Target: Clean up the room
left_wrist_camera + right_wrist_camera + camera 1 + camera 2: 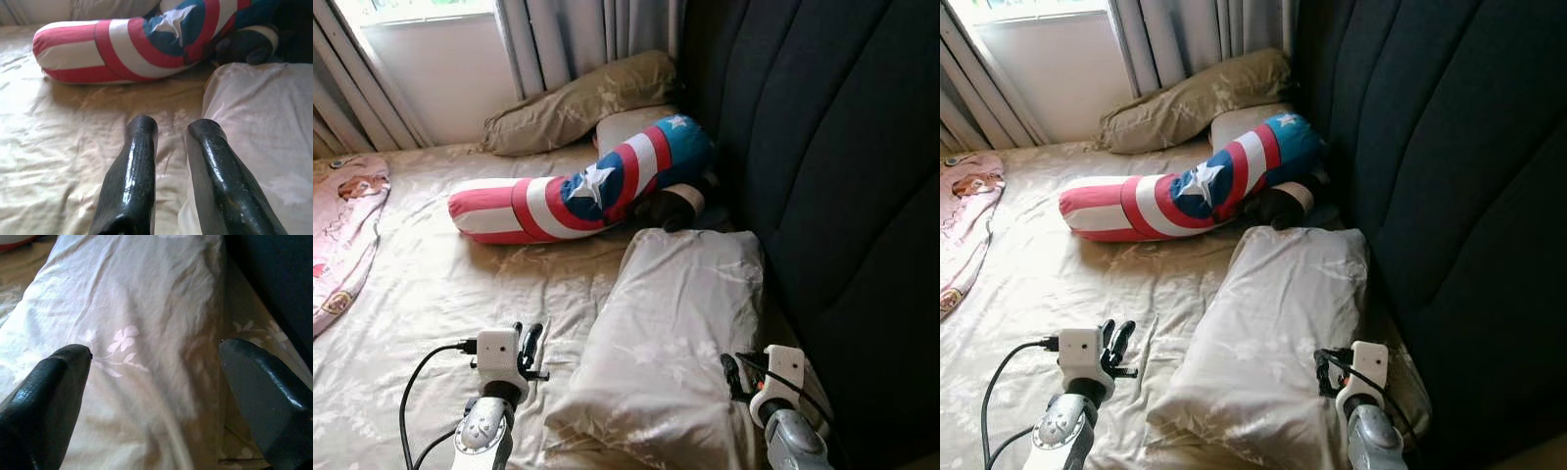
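Early going, bed (440,284) untidy | pillow (675,333) askew by headboard (842,196), striped bolster (578,191) crosswise | right gripper (156,367) spread wide over pillow, nothing held | left gripper (171,132) partly open, empty, beside pillow.

The bed sheet (440,294) is showing as thin, creased beige cloth with a slight sheen. The near pillow (675,323) is wearing wrinkled, faintly floral fabric. The striped bolster (578,191) is looking smooth and soft. The right-hand headboard (842,176) is appearing as matt dark padded upholstery. The left gripper (171,129) fingers (134,166) are gleaming glossy black.
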{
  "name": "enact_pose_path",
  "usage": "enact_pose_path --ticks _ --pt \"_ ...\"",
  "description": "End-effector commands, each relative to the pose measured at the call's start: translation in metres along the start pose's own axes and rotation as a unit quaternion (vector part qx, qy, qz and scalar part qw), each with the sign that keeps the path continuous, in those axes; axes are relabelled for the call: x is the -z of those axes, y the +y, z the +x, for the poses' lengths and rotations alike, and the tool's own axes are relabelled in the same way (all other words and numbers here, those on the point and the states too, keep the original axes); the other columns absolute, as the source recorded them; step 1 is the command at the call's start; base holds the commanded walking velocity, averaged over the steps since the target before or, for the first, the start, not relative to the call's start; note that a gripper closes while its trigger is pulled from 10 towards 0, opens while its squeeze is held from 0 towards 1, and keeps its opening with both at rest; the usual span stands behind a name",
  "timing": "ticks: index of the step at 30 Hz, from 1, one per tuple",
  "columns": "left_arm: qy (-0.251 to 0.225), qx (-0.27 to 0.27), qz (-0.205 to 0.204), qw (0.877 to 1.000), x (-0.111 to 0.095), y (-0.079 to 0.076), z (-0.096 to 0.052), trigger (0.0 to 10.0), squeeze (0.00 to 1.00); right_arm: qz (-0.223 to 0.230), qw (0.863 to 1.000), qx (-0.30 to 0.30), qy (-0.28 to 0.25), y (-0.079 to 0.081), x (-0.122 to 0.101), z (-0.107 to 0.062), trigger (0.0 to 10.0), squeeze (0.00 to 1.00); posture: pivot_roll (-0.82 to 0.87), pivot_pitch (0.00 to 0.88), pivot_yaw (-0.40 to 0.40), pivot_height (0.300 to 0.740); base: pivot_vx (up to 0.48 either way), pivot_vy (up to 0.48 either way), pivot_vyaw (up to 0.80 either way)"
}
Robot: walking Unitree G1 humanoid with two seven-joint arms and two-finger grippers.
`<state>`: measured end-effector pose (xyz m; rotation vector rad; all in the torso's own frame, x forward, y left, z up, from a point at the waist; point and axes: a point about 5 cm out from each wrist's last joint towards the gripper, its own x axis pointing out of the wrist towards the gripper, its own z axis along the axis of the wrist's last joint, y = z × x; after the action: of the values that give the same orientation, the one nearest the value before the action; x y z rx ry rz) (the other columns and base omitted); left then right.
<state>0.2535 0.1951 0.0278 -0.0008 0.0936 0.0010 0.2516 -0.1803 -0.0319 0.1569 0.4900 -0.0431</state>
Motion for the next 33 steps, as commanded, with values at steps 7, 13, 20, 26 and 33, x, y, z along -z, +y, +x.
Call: enact_pose_path --ticks 7,13,20,26,33 --pt "0.002 -0.006 0.004 1.000 -0.002 0.005 0.000 10.0 0.00 -0.015 1.000 -0.012 0.013 0.010 0.005 0.000 10.0 0.00 0.03 0.000 0.038 0.710 0.000 0.000 0.00" --pt "-0.006 -0.002 0.002 1.000 -0.007 0.002 0.005 10.0 0.00 -0.004 1.000 -0.008 0.005 0.007 0.001 0.001 10.0 0.00 0.03 0.000 0.042 0.710 0.000 0.000 0.00" --pt "-0.010 -0.001 0.003 1.000 -0.010 0.002 0.005 10.0 0.00 -0.010 1.000 -0.009 0.026 0.010 0.002 0.004 10.0 0.00 0.04 0.000 0.041 0.700 0.000 0.000 0.00" --pt "-0.009 -0.003 0.003 1.000 -0.010 0.002 0.004 10.0 0.00 -0.006 1.000 -0.009 0.009 0.011 0.000 0.004 10.0 0.00 0.04 0.000 0.039 0.685 0.000 0.000 0.00" --pt "-0.011 -0.001 0.002 1.000 -0.011 0.001 0.005 10.0 0.00 -0.006 1.000 -0.007 0.018 0.012 0.001 0.004 10.0 0.00 0.04 0.000 0.039 0.685 0.000 0.000 0.00"
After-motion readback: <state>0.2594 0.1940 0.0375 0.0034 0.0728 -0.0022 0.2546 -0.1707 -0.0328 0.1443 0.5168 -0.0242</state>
